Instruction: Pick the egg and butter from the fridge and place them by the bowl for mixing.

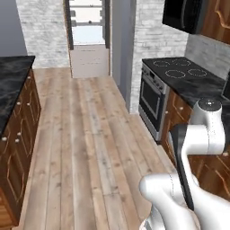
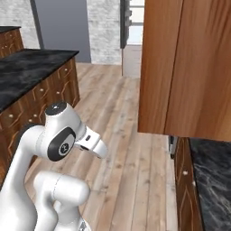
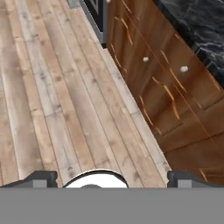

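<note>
1. In the hand view we see the pincer (image 3: pixel 112 178) with its two dark finger tips standing far apart at the bottom corners, jaws fully open and nothing between them.
2. Below the pincer we see bare wooden plank floor (image 3: pixel 57 96); to its right in that view runs a row of brown wooden cabinet fronts (image 3: pixel 166 83) with small pale knobs, topped by a dark marbled counter (image 3: pixel 197 22).
3. In the left base view we see the white arm (image 1: pixel 197 139) folded low at the lower right, beside the cabinets under the black stove (image 1: pixel 179 74) and its silver oven front.
4. The fridge (image 1: pixel 89 38) stands at the far end of the floor, well apart from the pincer; we see its white shelved interior and pale lower drawer through the open front.
5. In the right base view we see that same fridge at the top, partly behind a hanging wooden cabinet (image 2: pixel 189 67).
6. An island with a dark marbled top (image 1: pixel 11 85) lines the left side.
7. We cannot make out butter or an egg on the fridge shelves.
</note>
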Available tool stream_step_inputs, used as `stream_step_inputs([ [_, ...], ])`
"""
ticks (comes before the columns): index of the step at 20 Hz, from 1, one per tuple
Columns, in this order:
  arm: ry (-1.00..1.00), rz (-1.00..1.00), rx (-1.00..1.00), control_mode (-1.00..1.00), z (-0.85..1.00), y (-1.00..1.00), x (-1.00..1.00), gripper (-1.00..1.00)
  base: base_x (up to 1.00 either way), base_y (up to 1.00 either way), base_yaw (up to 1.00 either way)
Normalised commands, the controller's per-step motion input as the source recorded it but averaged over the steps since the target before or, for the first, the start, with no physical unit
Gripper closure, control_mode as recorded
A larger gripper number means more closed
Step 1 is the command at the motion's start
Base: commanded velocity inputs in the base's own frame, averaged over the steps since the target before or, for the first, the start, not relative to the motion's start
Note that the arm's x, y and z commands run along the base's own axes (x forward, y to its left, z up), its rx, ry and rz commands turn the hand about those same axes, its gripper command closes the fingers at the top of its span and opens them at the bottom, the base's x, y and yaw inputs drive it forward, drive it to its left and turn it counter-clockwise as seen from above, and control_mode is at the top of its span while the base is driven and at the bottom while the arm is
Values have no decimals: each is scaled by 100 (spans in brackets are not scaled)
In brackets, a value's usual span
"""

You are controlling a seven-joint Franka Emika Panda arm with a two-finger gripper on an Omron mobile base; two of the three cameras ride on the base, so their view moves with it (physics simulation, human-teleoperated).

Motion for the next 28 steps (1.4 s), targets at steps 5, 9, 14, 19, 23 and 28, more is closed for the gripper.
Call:
stream_step_inputs([
  [5, 0, 0, 0, 100, 0, 0, 0, -100, 91, 33, 6],
  [9, 0, 0, 0, 100, 0, 0, 0, -100, 91, 33, 5],
  [14, 0, 0, 0, 100, 0, 0, 0, -100, 93, 19, 4],
  [19, 0, 0, 0, 100, 0, 0, 0, -100, 92, 5, 0],
  [23, 0, 0, 0, 100, 0, 0, 0, -100, 93, 3, 1],
  [28, 0, 0, 0, 100, 0, 0, 0, -100, 93, 0, 2],
])
